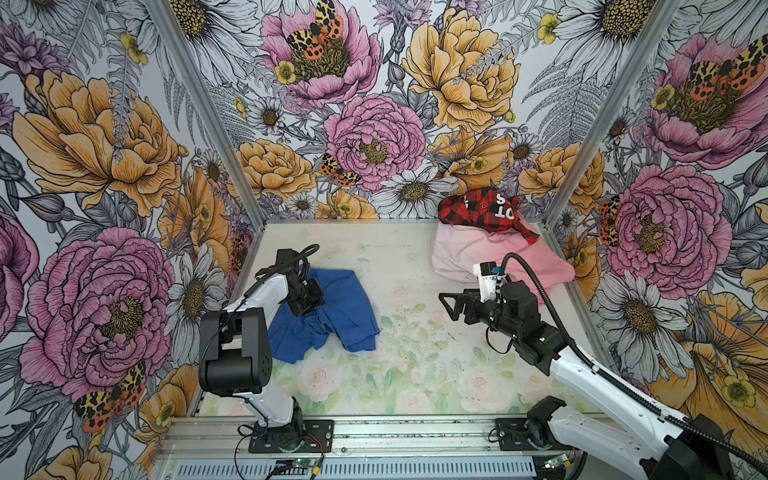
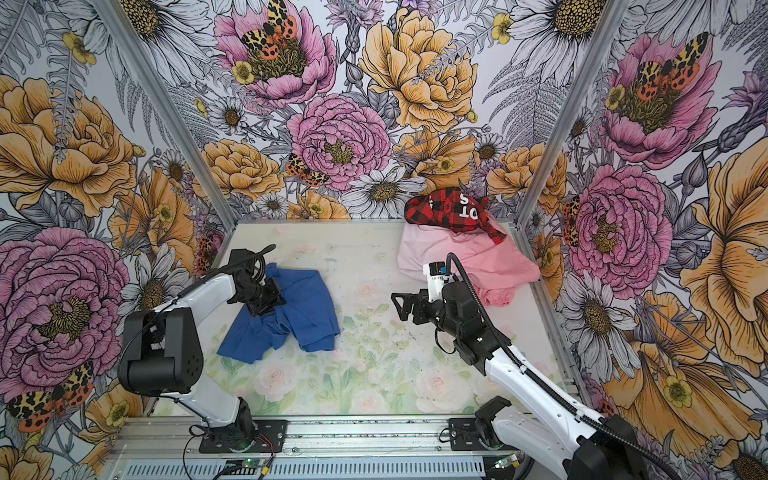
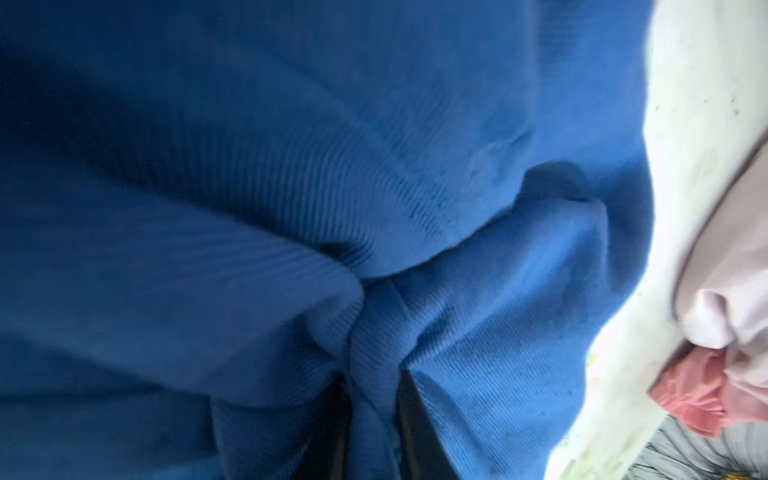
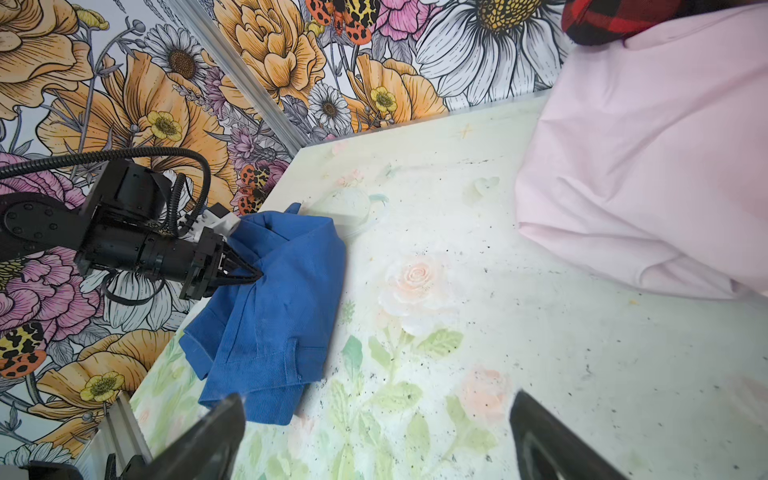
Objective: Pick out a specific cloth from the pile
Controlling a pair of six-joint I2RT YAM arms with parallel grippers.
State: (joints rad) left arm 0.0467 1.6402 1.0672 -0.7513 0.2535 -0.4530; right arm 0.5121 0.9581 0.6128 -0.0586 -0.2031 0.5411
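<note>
Floral tabletop [image 1: 415,353] bears the crumpled, plain royal-blue cloth [image 1: 349,307], seemingly fine-ribbed.

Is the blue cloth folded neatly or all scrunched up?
Scrunched: the cloth lies in a rumpled heap with uneven folds, not flat.

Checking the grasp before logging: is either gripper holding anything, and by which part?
The left gripper pinches the blue cloth by a bunched-up fold of its fabric; the right gripper is open, empty.
</note>
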